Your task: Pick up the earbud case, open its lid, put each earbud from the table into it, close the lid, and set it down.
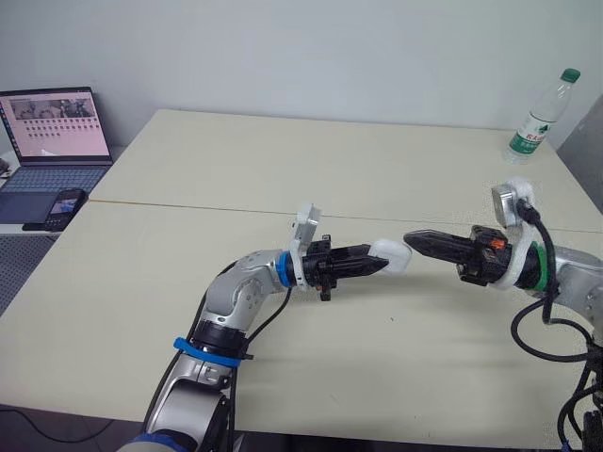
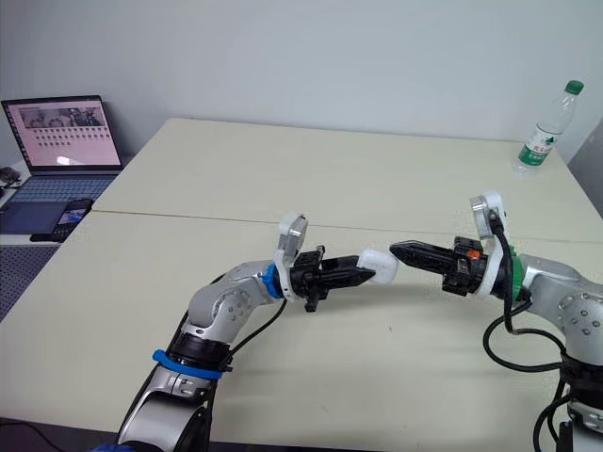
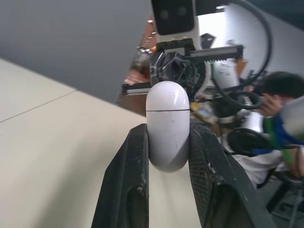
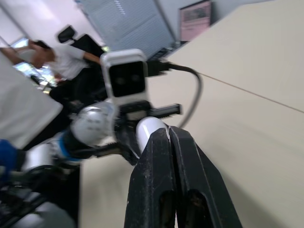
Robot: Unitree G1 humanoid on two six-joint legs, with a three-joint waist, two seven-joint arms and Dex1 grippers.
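The white earbud case (image 1: 389, 255) hangs above the middle of the table, and my left gripper (image 1: 381, 265) is shut on its lower half. In the left wrist view the case (image 3: 167, 118) sits between the two black fingers (image 3: 135, 166), its lid seam a thin closed line. My right gripper (image 1: 411, 237) points at the case from the right, its fingers pressed together with nothing between them. Their tips reach the case's (image 4: 146, 127) lid end in the right wrist view. No earbud can be made out on the table.
A laptop (image 1: 52, 141) and a phone (image 1: 58, 207) lie off the table's left side. A water bottle (image 1: 545, 118) stands at the far right corner. The beige table (image 1: 283, 160) has a seam across its middle. A person (image 4: 66, 59) sits in the background.
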